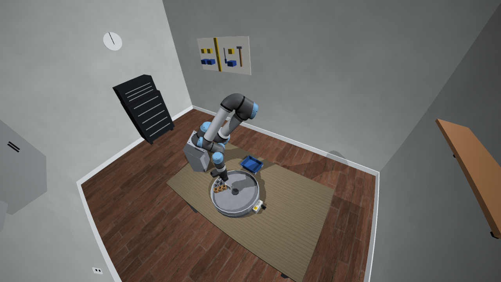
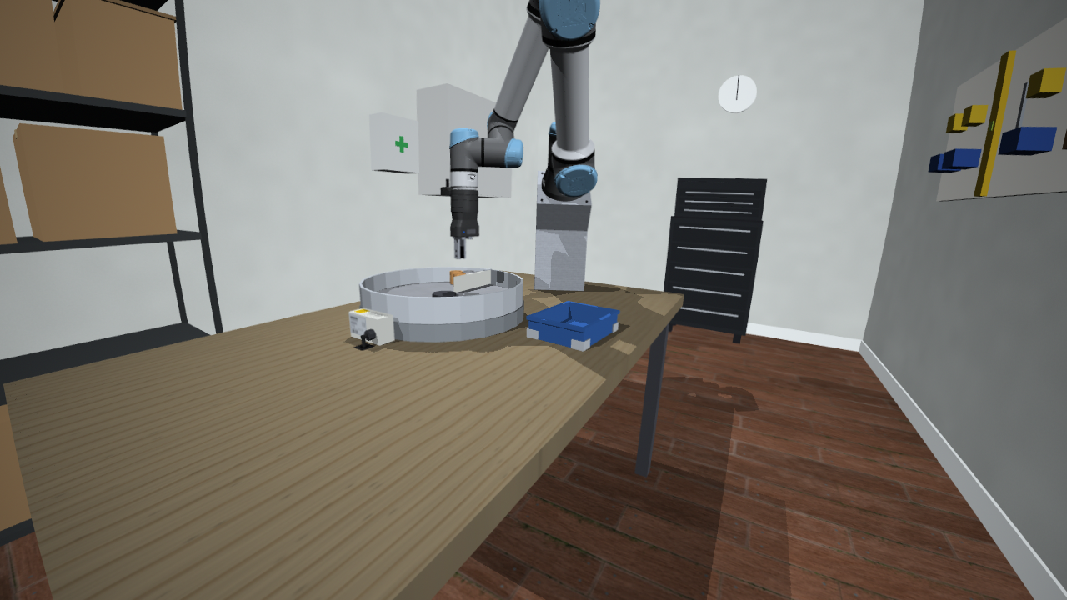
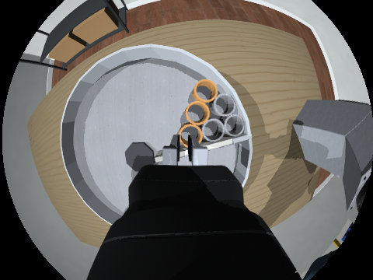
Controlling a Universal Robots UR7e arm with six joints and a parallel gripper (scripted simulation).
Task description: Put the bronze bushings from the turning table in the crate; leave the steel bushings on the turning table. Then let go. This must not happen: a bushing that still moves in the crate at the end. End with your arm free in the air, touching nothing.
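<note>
A claw hovers above the turning table, its fingers drawn in to a narrow gap and pinching nothing. Three bronze bushings stand upright inside it, toward the worktop's left corner as seen from the top, beside three steel bushings. The blue crate sits near the opposite long edge. The bronze pieces look stiff, smooth and fairly heavy, likely to roll if tipped; a level grip across the outer wall, or one finger inside the bore, should suit. Crowded neighbors leave little finger room. The fingers partly cover the nearest bronze ring in the wrist view; the rim and fence hide most bushings in the exterior view.
</note>
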